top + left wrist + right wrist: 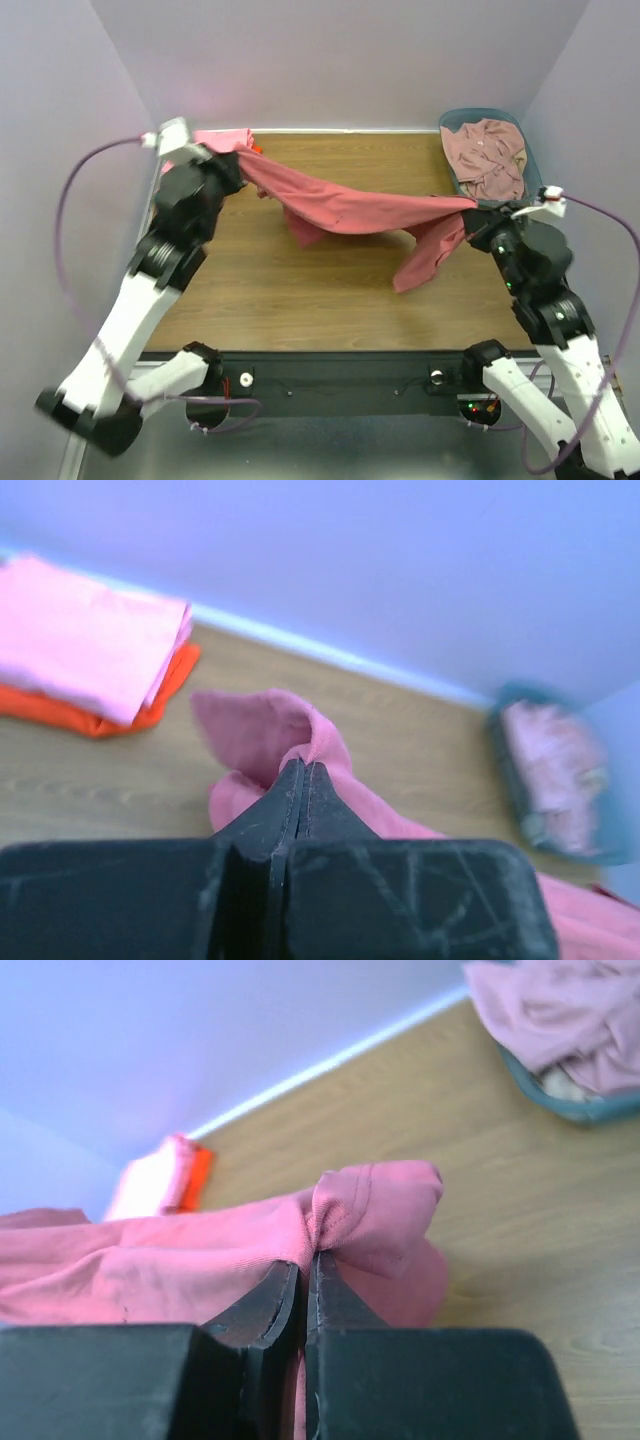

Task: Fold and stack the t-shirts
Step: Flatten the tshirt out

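Coral-red t-shirt [350, 210] is hanging stretched above the table [300, 300]. Near the far-left corner the left gripper [303, 772] is pinching a thin fold of it; toward the right edge the right gripper [308, 1260] is pinching a bunched hem. Either shallow bite is probably risking a slip under tension.

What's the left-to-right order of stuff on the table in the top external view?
Folded pink t-shirt at the far left corner → coral-red t-shirt stretched across the middle → blue-grey basket at the far right corner, with the pale pink t-shirt inside it.
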Tool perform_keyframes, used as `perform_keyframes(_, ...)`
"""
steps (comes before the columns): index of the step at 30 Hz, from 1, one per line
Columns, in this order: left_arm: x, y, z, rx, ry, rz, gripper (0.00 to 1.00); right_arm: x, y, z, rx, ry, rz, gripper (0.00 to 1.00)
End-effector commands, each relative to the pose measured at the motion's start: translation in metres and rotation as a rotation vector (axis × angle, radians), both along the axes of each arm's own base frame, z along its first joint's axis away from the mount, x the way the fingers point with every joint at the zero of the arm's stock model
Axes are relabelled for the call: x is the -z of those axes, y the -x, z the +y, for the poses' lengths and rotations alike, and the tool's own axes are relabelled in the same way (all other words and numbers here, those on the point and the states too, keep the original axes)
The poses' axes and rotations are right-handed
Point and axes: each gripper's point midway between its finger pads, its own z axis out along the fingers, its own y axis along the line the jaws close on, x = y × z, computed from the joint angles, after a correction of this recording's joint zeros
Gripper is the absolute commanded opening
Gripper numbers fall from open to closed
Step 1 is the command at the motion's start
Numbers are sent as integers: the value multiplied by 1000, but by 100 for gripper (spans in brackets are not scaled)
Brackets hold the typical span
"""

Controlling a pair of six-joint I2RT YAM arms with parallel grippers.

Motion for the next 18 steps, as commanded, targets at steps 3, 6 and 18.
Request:
perform_keyframes(3,-99,104,41,15,254,-300,0,-102,59,7,-142,-84,-225,0)
perform_keyframes(6,-130,146,58,46,310,-382,0,-134,92,21,-270,-121,-306,1)
perform_keyframes(18,-145,137,72,-53,309,-369,0,-152,88,7,-193,-117,-315,0)
